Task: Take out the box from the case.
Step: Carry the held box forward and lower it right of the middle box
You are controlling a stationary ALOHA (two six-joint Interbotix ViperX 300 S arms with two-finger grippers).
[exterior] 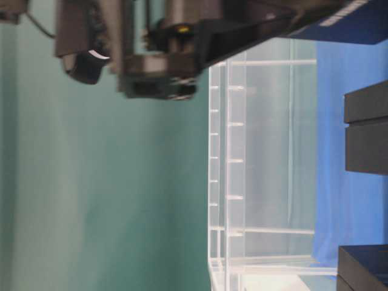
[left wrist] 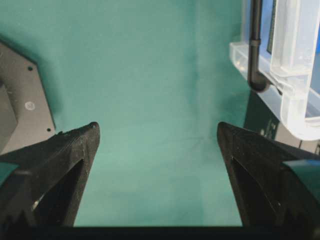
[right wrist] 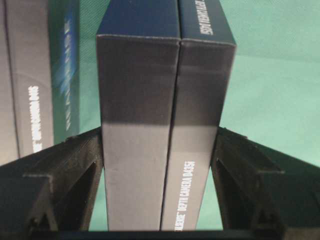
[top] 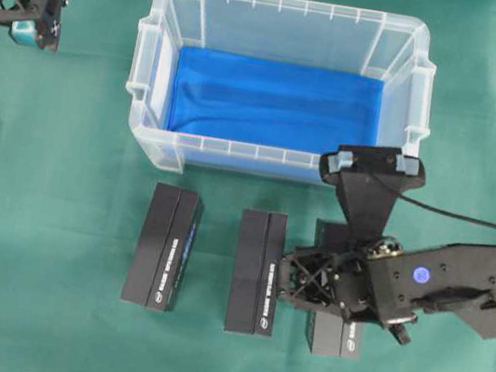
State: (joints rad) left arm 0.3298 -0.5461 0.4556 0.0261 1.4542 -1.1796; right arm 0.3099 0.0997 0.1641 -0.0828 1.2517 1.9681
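The case (top: 277, 92) sits on the green tabletop (top: 55, 212) with only its blue lining (top: 275, 104) inside; no box lies in it. Three dark boxes, two standing on the tabletop and the right one held above it, are in a row just in front of the case, each with its long axis running away from the case's front wall: a left box (top: 164, 246), a middle box (top: 257, 272) and a right box (right wrist: 165, 125). The right gripper (right wrist: 159, 165) has its jaws closed against both long sides of the right box. The left gripper (left wrist: 157, 150) hangs well to the case's left, jaws spread wide with nothing between them
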